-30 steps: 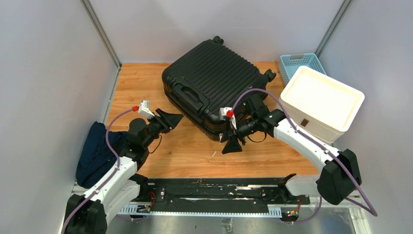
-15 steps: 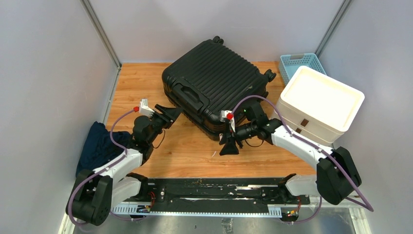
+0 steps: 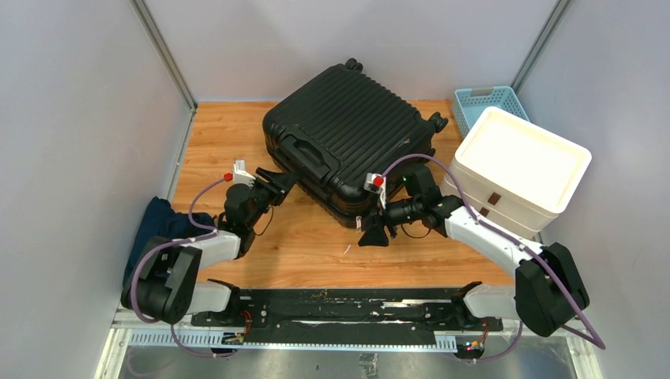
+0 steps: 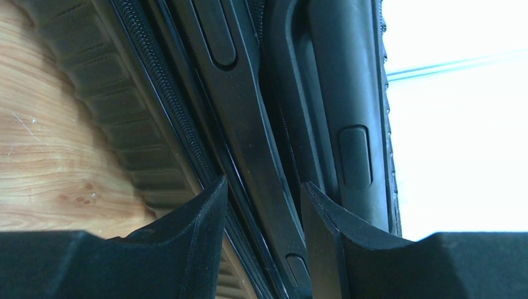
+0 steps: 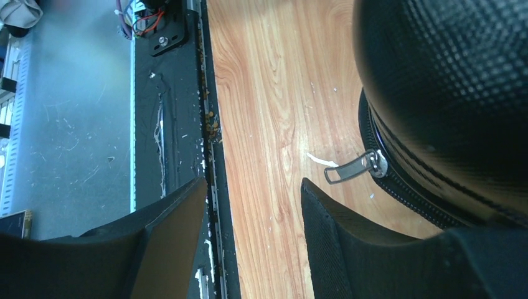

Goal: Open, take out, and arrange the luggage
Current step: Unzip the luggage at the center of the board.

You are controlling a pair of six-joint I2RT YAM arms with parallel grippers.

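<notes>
No readable text, labels or brands, possibly too blurred

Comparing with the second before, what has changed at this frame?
The left gripper moved forward up to the near side of the suitcase, its arm folding lower, and its open jaws now straddle the side seam. The right gripper barely shifted; it stays open beside the zipper pull. Nothing was grasped or released. Suitcase, white drawers and blue basket stayed put.

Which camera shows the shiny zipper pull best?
Right wrist view: the zipper pull is close and sharp on the suitcase. Top view: too small to tell. Left wrist view: only zipper teeth.
</notes>
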